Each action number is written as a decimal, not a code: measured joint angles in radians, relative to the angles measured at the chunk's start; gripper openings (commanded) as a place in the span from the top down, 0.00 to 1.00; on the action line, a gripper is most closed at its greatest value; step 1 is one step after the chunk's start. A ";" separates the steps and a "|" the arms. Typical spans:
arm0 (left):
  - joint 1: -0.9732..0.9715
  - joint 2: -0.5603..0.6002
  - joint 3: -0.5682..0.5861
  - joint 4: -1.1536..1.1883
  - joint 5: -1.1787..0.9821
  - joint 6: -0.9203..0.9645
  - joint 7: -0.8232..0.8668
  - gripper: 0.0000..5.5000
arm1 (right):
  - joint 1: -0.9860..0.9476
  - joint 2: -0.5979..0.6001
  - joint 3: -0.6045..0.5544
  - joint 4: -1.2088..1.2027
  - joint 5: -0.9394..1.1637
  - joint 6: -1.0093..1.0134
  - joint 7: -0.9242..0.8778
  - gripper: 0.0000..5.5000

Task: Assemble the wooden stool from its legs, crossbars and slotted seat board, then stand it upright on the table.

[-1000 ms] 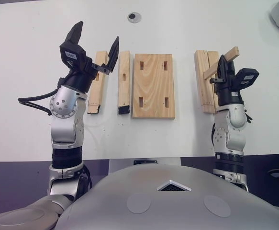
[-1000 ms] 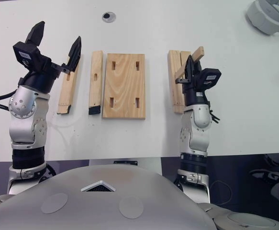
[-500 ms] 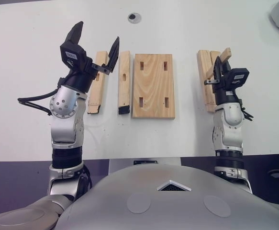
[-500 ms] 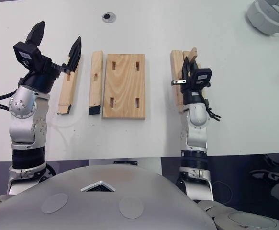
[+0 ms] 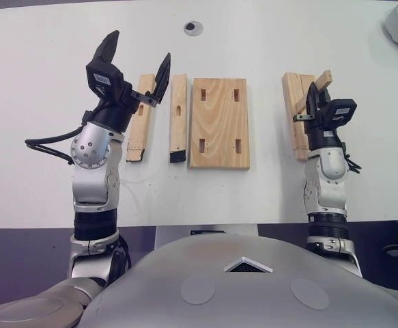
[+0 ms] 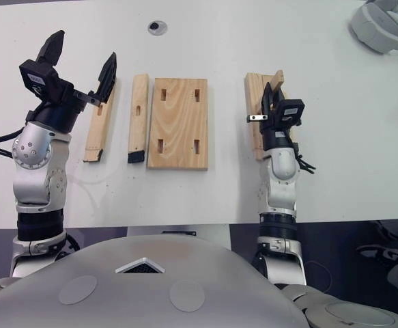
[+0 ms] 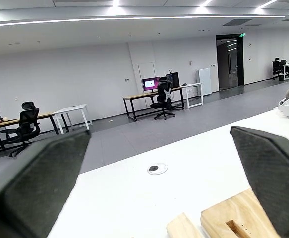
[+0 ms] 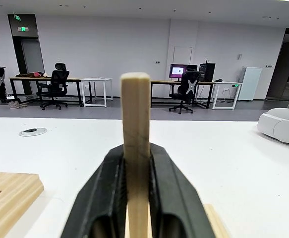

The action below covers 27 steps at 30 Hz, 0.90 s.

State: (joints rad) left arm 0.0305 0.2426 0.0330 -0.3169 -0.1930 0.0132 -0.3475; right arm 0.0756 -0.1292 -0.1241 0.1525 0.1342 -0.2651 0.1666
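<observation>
Four legs lie flat on the tabletop (image 5: 41,178). The left pair (image 5: 177,116) sits just beside the slotted seat board (image 5: 219,123), and the right pair (image 5: 292,109) lies side by side well off to the other side of it. Our right pincer (image 5: 313,96) is clamped on a thin crossbar (image 5: 325,78) just above the right pair, and the bar's free end tilts up and away. Our left pincer (image 5: 137,55) is spread wide and holds nothing, raised over the outer leg of the left pair. Nothing is joined yet.

We judge the step in hand to be fitting this crossbar into a leg's slot. Each leg of the left pair shows its slot face up, but we cannot tell where the slots of the right pair lie. To do it well, we should square the bar to the slot before lowering, since a tilted end will likely jam on the edge. A loose leg will probably slide under the push, so the free pincer ought to pin it first. We grip the bar near its middle, which leaves a short end to seat.
</observation>
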 measured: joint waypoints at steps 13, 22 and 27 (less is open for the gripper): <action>-0.006 0.000 0.000 0.003 0.002 0.000 -0.001 0.06 | -0.005 -0.007 0.006 0.033 0.020 -0.042 0.010 0.92; -0.013 0.006 -0.001 0.012 0.007 -0.017 -0.015 0.06 | 0.011 0.001 0.007 0.033 -0.006 -0.090 -0.023 0.92; -0.014 0.006 -0.001 0.015 0.008 -0.018 -0.017 0.06 | 0.018 0.002 0.008 0.021 -0.013 -0.090 -0.025 0.92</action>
State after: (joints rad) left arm 0.0166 0.2482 0.0319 -0.3019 -0.1852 -0.0049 -0.3645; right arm 0.0934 -0.1275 -0.1165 0.1733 0.1208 -0.3550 0.1416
